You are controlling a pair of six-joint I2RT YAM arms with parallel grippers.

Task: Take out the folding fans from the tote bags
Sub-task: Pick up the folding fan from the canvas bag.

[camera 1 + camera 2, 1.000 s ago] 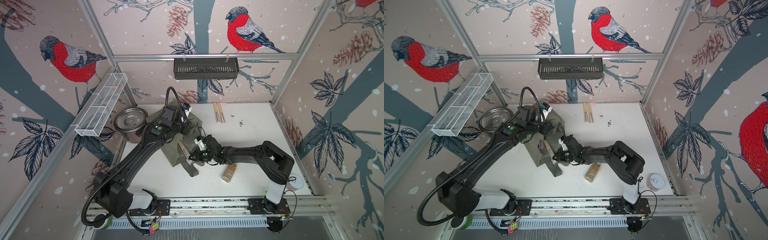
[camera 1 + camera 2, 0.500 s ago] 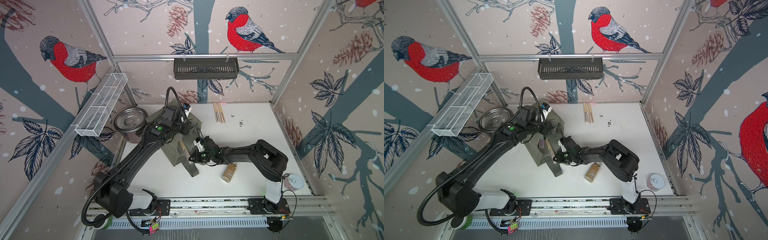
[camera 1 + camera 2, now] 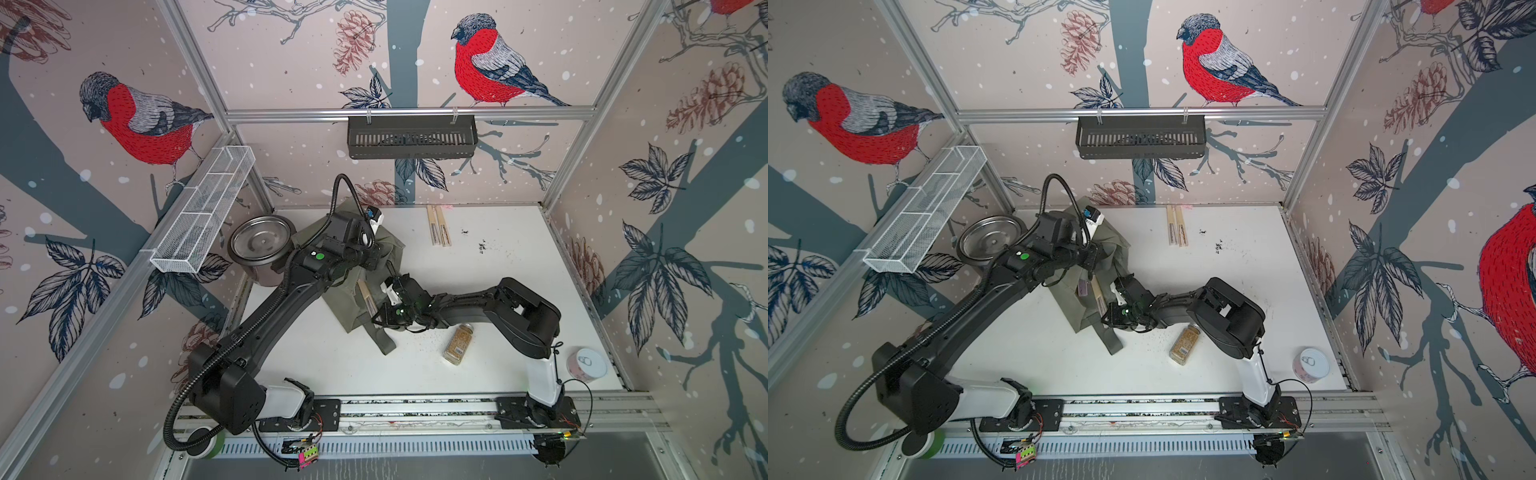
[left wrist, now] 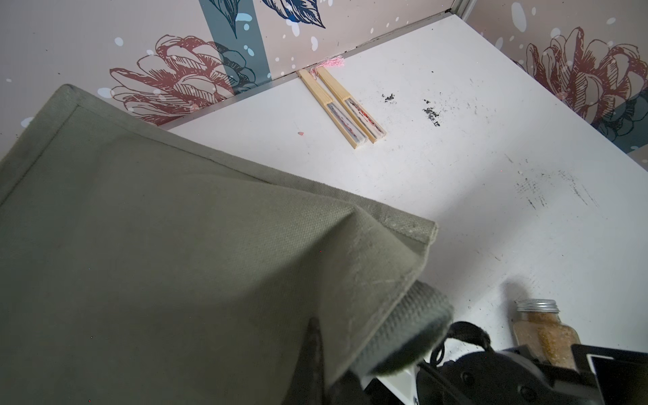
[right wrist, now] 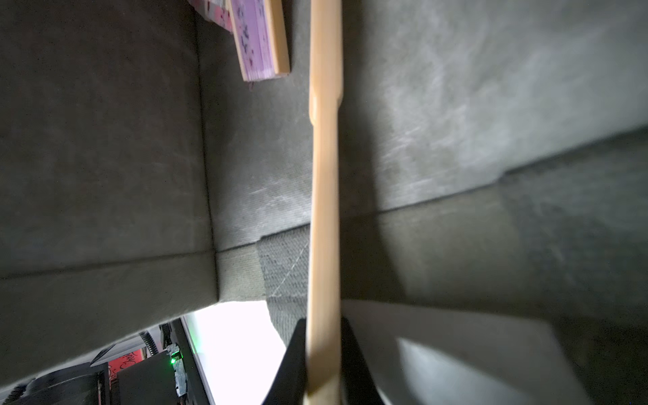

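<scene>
The right half of the desk (image 3: 540, 266) lies open, between the two fans (image 3: 438, 226) at the far wall, the spice jar (image 3: 458, 345) and the can (image 3: 586, 365) in the near right corner. The near left is bare too. The steel pot (image 3: 259, 245) blocks the far left, just beside the tote bag (image 3: 349, 307). Inside the bag's mouth the fan (image 5: 324, 175) clamped in the right gripper (image 5: 322, 350) fills the middle; a purple fan (image 5: 257, 38) lies deeper.

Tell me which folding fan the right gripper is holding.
The plain bamboo fan poking from the tote bag, pinched by the right gripper. The purple fan lies loose inside; two fans lie on the table.
</scene>
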